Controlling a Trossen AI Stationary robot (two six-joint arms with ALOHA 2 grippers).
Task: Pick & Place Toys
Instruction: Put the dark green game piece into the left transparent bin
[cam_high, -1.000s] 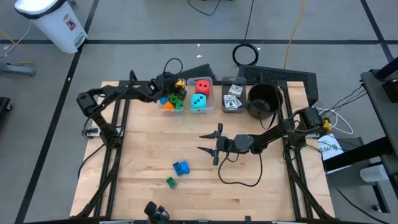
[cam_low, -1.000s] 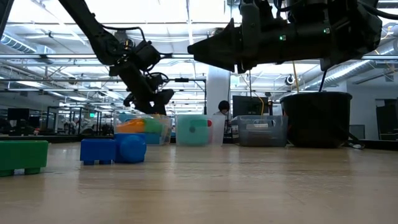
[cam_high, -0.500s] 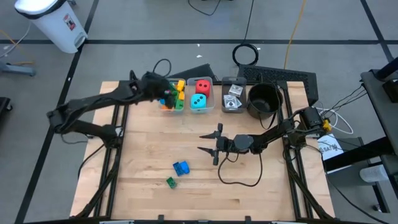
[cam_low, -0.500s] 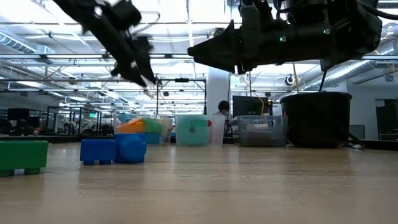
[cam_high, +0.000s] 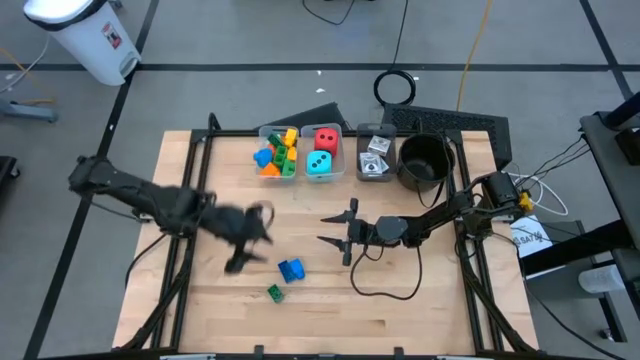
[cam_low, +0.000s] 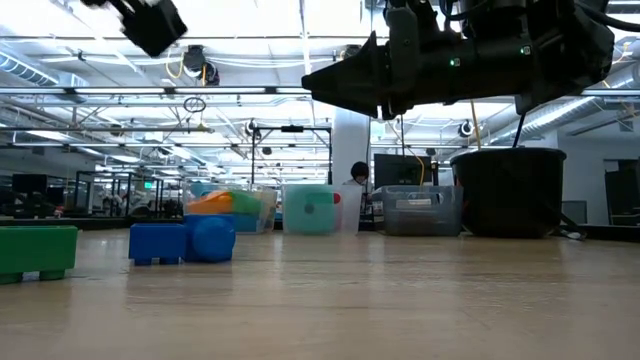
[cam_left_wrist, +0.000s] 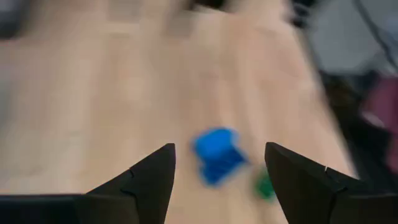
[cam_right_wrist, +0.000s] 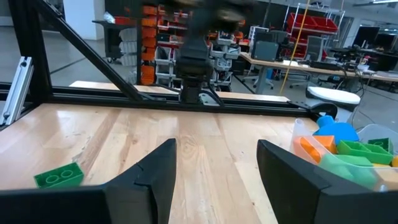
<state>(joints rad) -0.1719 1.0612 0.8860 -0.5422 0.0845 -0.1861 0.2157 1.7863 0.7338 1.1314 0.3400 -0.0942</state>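
Observation:
A blue brick (cam_high: 291, 269) and a green brick (cam_high: 274, 292) lie on the wooden table near its front edge. In the left wrist view the blue brick (cam_left_wrist: 217, 154) and the green brick (cam_left_wrist: 264, 185) show ahead of the fingers. My left gripper (cam_high: 256, 240) hangs open above the table, just left of the blue brick and clear of it. My right gripper (cam_high: 335, 228) stands open and level over the table's middle, pointing left, with nothing between its fingers. Other bricks fill a clear bin (cam_high: 278, 152) at the far edge.
Beside the brick bin stand a bin with a red and a teal die (cam_high: 322, 150), a bin with cards (cam_high: 375, 155) and a round black pot (cam_high: 424, 160). Black frame rails run along the table's left and right sides. Bare wood lies between the two grippers.
My left gripper has left the brick bin at the far edge, risen, and swung toward the near edge, ending above the table beside the blue brick. The bricks on the table have not moved.

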